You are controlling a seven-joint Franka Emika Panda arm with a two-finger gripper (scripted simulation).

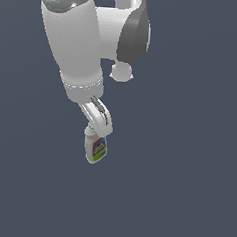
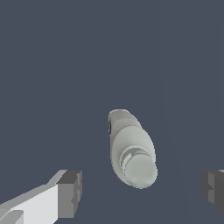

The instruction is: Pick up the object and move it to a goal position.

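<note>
Gripper (image 2: pixel 140 192) fingers (image 2: pixel 70 193) spread wide apart, holding nothing, hovering just above a small white bottle (image 1: pixel 96 148) with a colourful label. Its round cap (image 2: pixel 141 171) sits between the fingers, touching neither.

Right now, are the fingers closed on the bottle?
No: in the wrist view both fingers stand wide apart, with the bottle untouched between them.

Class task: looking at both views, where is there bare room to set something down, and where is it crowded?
Bare grey floor lies open on both sides of the bottle and below it in the exterior view. The only crowded spot is at the bottle's cap, where the open end effector hangs, its fingers spread either side.
</note>
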